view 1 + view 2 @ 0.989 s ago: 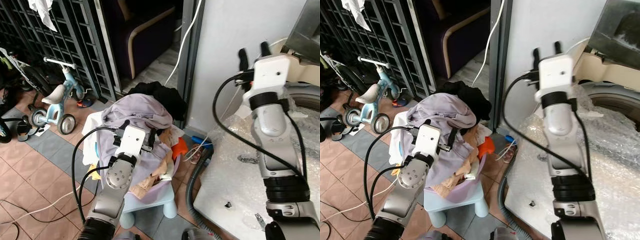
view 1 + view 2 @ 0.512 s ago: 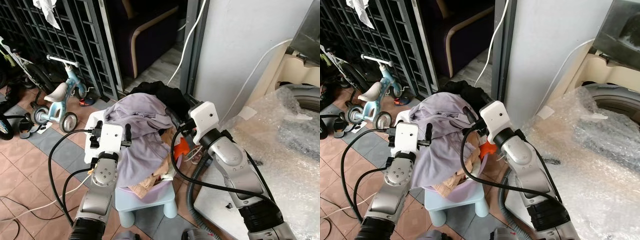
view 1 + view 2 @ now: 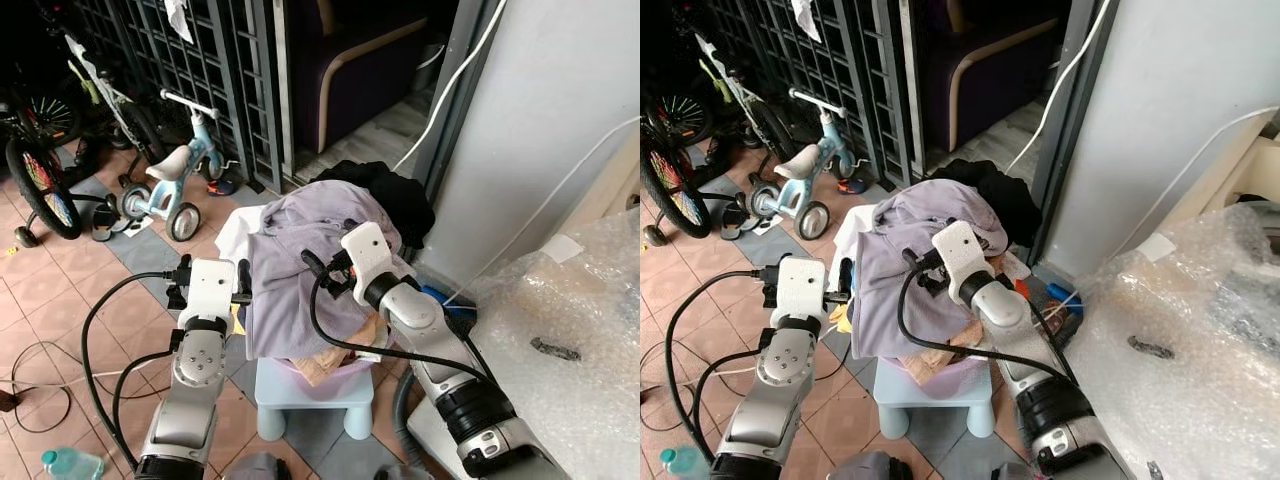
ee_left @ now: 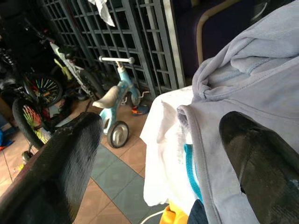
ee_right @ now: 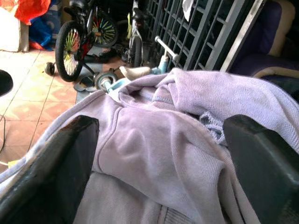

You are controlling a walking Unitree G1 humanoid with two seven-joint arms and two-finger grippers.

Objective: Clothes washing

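A lilac hooded garment [image 3: 300, 250] lies heaped over a purple laundry basin [image 3: 330, 365] that stands on a pale blue stool [image 3: 310, 395]. A black garment [image 3: 395, 195] lies behind it and a white cloth [image 4: 163, 140] hangs off its left side. My right gripper [image 3: 322, 255] hovers open just above the lilac garment [image 5: 154, 140], with nothing between its fingers [image 5: 46, 172]. My left gripper [image 3: 213, 268] is open at the pile's left edge, beside the white cloth, holding nothing.
A bubble-wrapped washing machine [image 3: 570, 330] stands at the right below a white wall. A child's tricycle [image 3: 170, 180], a bicycle [image 3: 40, 165] and a metal grille [image 3: 230, 70] are to the left and behind. Cables and a bottle [image 3: 70, 465] lie on the tiled floor.
The right arm swung down from the washing machine to just over the lilac garment. The left gripper moved off the pile to its left edge. The camera also shifted.
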